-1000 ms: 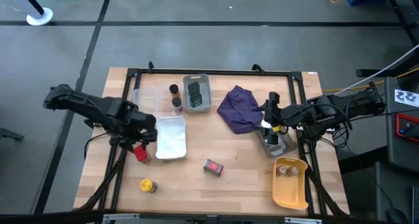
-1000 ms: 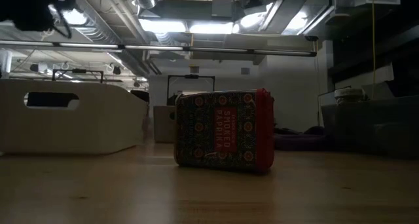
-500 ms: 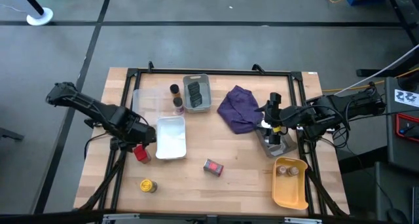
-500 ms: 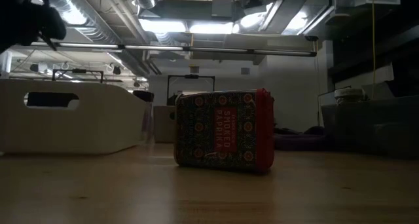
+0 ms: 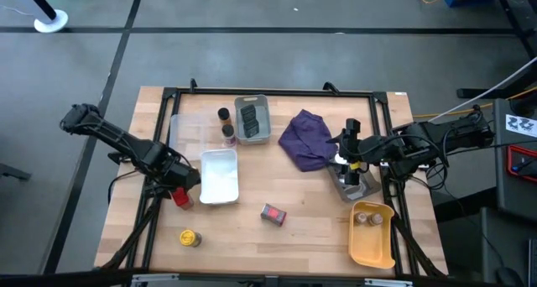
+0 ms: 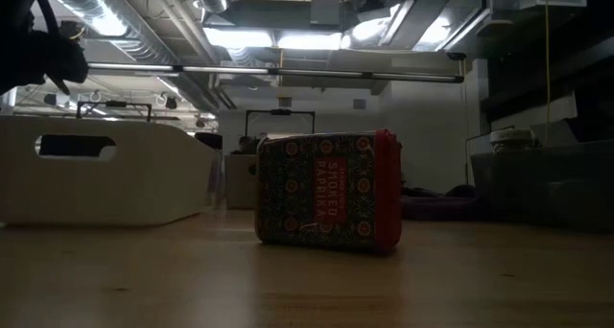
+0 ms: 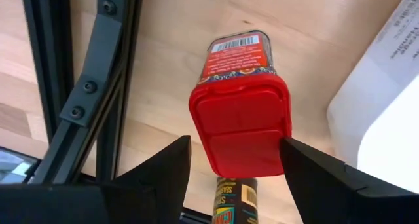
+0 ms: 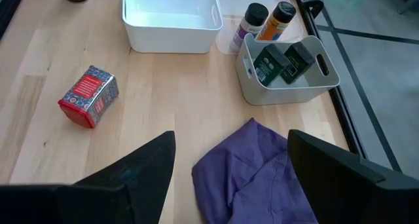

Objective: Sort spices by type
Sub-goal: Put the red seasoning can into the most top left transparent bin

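My left gripper (image 7: 236, 142) (image 5: 178, 183) is open over a red-lidded tin (image 7: 239, 119) (image 5: 180, 197) by the table's left edge, next to the white tray (image 5: 218, 176). One finger stands on each side of the lid. A yellow tin (image 5: 190, 237) (image 7: 234, 201) sits nearer the near edge. A red patterned tin (image 5: 273, 214) (image 8: 88, 96) (image 6: 326, 189) lies on its side mid-table. Dark tins (image 8: 281, 60) sit in the grey tray (image 5: 252, 132), two jars (image 5: 224, 127) (image 8: 265, 18) beside it, and two more jars (image 5: 365, 218) in the yellow tray (image 5: 373, 247). My right gripper (image 8: 229, 135) (image 5: 346, 153) waits open by the purple cloth (image 5: 309, 140). My left gripper comes at the red tin from above, slanting, with a finger (image 7: 177, 155) on either side of its red lid (image 7: 242, 129). Whether the fingers touch the lid I cannot tell. The tin rests on the table.
The black frame rail (image 7: 98, 86) runs close beside the red tin on the table's left edge. The white tray's wall (image 7: 380, 112) stands on its other side. Bare wood lies between the patterned tin and the yellow tray. A clear tray (image 5: 189, 127) sits far left.
My left gripper has stayed by the white tray's left edge, coming down over the red-lidded tin. The tin itself has stayed where it was.
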{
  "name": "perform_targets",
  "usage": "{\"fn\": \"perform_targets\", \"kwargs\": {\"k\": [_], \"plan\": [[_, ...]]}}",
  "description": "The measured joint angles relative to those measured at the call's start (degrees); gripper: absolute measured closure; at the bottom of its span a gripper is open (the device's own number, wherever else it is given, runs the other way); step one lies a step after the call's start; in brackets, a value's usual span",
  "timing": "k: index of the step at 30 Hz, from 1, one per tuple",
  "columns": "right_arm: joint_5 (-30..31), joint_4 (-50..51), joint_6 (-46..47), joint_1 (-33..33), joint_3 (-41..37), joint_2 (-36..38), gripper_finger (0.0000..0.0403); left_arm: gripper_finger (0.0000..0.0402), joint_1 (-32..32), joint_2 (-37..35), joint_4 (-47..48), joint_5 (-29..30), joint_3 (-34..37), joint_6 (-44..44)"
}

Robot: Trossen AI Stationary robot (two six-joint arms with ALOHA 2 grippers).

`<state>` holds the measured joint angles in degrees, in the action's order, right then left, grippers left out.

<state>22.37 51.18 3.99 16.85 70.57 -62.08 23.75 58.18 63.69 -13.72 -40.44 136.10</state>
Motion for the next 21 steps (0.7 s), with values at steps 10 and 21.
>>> {"fn": "perform_targets", "kwargs": {"k": [10,21], "plan": [[-0.07,0.02,0.0,0.01,0.0,0.0,0.0109,0.0183,-0.04,-1.87,-1.14,0.09,0.34,-1.28],[-0.11,0.02,0.0,0.0,0.0,0.0,0.0109,0.0183,-0.04,-2.55,-1.16,2.75,0.34,-7.77]]}}
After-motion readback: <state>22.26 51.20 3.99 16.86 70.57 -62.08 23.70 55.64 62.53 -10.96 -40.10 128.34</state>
